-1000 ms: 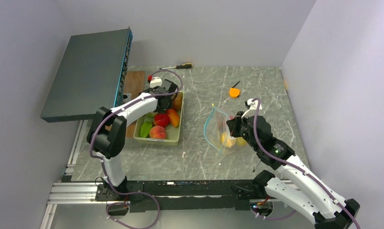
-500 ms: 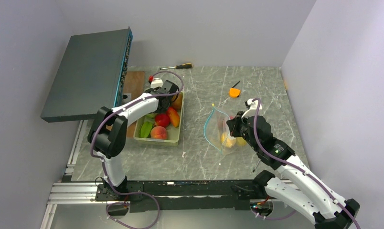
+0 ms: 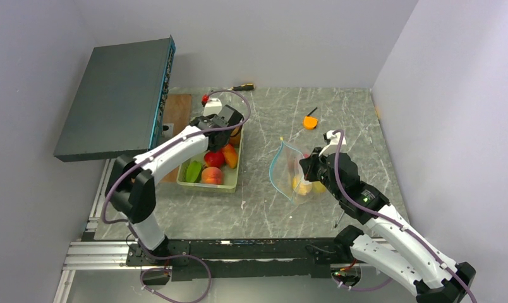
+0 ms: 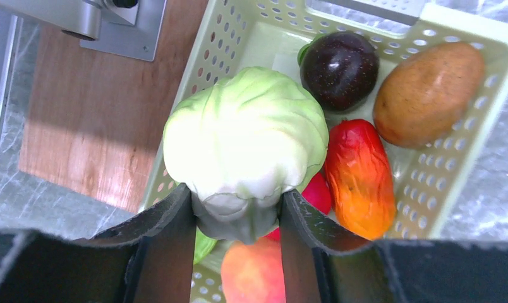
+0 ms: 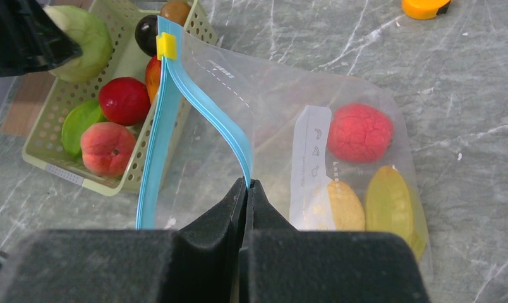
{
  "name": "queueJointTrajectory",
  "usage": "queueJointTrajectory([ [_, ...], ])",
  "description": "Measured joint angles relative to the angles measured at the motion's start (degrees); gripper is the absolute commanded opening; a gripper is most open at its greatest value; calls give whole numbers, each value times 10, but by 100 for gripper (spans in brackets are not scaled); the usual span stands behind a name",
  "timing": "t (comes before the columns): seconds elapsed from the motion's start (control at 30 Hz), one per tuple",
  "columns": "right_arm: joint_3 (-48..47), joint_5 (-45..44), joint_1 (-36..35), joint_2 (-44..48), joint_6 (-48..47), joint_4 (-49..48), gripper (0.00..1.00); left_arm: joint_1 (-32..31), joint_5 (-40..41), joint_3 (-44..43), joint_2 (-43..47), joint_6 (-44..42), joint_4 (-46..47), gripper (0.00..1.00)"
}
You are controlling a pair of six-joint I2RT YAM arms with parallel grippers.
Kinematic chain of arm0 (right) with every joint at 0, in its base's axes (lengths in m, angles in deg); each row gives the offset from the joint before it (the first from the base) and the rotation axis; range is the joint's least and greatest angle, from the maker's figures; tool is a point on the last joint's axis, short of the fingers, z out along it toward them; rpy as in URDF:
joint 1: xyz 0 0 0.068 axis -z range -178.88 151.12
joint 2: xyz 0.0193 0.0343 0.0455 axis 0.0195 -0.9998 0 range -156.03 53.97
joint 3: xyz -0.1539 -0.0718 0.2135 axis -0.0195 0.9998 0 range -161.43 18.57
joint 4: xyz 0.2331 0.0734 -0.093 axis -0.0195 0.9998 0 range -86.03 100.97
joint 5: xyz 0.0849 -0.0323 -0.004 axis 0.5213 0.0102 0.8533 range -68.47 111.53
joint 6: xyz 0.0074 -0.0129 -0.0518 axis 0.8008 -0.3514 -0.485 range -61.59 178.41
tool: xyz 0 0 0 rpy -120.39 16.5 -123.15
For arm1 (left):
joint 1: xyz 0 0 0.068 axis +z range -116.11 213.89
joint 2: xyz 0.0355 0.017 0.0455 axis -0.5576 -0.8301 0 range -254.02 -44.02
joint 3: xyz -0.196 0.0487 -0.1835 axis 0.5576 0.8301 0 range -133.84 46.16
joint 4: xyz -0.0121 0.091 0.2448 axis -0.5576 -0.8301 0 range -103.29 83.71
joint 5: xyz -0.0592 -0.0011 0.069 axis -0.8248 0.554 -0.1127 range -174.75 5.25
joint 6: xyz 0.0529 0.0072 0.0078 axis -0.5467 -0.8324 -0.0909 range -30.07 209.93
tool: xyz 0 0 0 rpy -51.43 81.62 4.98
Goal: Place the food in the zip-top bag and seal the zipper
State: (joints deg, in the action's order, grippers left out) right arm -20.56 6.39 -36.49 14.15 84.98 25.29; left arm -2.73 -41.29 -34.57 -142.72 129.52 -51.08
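My left gripper (image 4: 237,202) is shut on the stem end of a pale green cabbage (image 4: 245,136), held above the pale green tray (image 4: 457,158). Below it lie more food: a dark plum (image 4: 340,62), a brown potato (image 4: 428,91), an orange-red fruit (image 4: 360,177) and a peach (image 4: 254,271). My right gripper (image 5: 246,183) is shut on the teal zipper (image 5: 175,82) of the zip-top bag (image 5: 270,95), holding its mouth open toward the tray. Inside the bag sit a red fruit (image 5: 360,132) and two yellow pieces (image 5: 343,205).
A dark grey box (image 3: 115,95) leans over the table's left side beside a wooden board (image 3: 179,104). A screwdriver (image 3: 239,88) lies at the back wall. A small orange tool (image 3: 310,121) lies behind the bag. Walls close in on three sides.
My left gripper has closed on the cabbage and risen with it, shifting slightly right over the tray. The right gripper and the bag have not moved.
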Motion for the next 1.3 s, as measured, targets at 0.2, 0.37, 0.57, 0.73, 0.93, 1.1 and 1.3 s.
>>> queueJointTrajectory([
  [0.2,0,0,0,-1,0,0,0,-23,-8,0,85,-7,-21,32],
  [0.37,0,2,0,-2,0,-1,0,-33,-69,2,170,-26,-17,30],
  [0.57,0,2,0,-2,0,-4,0,-43,-182,62,280,-47,34,26],
  [0.73,0,2,0,-2,0,-4,0,-51,-280,84,316,-54,56,23],
  [0.93,0,7,0,-3,0,-5,0,-112,-355,94,317,-54,97,23],
  [1.1,0,8,0,-3,0,-5,0,-160,-391,97,298,-50,140,22],
  [1.3,0,21,0,-1,0,-10,0,-186,-404,61,218,-51,149,20],
])
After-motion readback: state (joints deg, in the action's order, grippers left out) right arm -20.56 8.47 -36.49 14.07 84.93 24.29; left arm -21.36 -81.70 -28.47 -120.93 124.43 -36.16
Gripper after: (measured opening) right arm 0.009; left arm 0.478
